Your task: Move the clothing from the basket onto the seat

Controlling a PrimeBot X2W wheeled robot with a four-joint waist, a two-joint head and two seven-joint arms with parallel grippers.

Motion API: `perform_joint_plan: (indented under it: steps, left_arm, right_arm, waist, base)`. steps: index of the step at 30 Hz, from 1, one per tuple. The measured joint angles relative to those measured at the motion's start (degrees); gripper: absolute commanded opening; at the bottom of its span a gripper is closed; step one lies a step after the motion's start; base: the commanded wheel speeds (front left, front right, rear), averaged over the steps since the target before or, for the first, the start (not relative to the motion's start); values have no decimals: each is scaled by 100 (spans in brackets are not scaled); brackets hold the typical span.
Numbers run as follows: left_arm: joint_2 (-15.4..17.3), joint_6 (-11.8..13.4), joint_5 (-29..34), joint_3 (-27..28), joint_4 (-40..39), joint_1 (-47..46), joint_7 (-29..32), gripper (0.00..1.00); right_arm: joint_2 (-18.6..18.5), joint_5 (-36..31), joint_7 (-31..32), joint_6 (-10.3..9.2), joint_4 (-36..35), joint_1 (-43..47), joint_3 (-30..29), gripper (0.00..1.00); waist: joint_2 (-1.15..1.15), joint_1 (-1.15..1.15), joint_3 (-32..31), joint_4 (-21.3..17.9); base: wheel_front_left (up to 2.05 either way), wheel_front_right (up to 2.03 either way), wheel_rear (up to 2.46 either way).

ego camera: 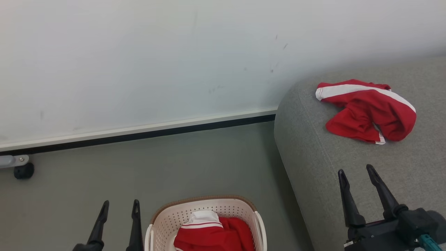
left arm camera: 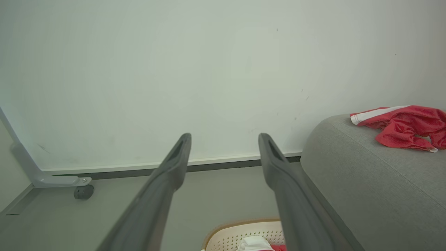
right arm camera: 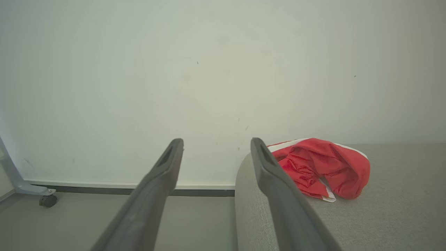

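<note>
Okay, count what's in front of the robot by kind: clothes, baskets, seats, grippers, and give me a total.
Garments: 2, seat garment and basket garment
Basket: 1
Seat: 1
Grippers: 2, left gripper and right gripper
Total: 6

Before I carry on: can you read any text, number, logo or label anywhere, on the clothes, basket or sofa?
None can be read in any view.
On the seat, the striped garment: red with white stripes, no print facing the cameras.
In the basket, the other garment: white trim, no number or logo on the part in view.
The basket, the seat and the wall: plain; the wall's dark marks are scuffs, not writing.
</note>
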Motion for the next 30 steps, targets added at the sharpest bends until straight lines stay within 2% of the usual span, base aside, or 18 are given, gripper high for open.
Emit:
perform_joint_plan:
  steps: [8,21,30]
  left_arm:
    - [12,-111,300,-467,405,-730,349,100]
    - [-159,-530,1284,-1714,2193,-2098,1089,100]
    - [-303,-708,1744,-2202,3255,-2828,1500,100]
  right_arm:
    - [-86,41,49,-5,-77,-533,-202,100]
    - [-198,122,101,-41,-225,-1406,-516,100]
    - [-205,121,197,-54,-471,-2108,-495,100]
  waist:
    - [0,0,457,-12]
    - [0,1,1433,-86]
    - [1,2,2136,-246]
  base:
    - [0,0,0]
    - [0,0,0]
    - [0,0,0]
